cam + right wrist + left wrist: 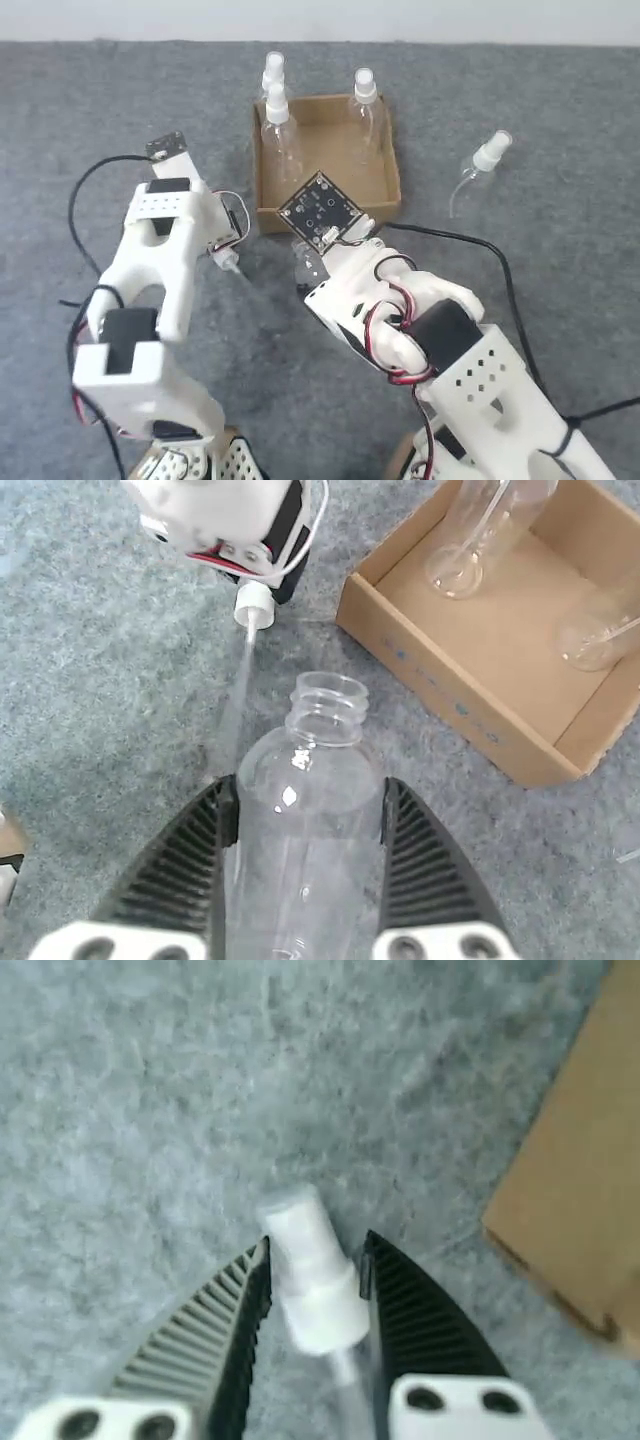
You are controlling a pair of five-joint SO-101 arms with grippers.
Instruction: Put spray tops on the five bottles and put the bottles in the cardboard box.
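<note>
Your left gripper (312,1250) is about to close on a spray top (318,1305); your right gripper (308,795) clasps an uncapped bottle (322,730).
The top's tube and the bottle's base run out of frame; both sit just before the box (390,195), and from above the arm hides that bottle.

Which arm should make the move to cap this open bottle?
Left, probably. The left gripper is about to close on the spray top with its tube free, close to the neck of the bottle. The right gripper clamps that bottle with its mouth uncovered, so it serves better as the holder.
</note>
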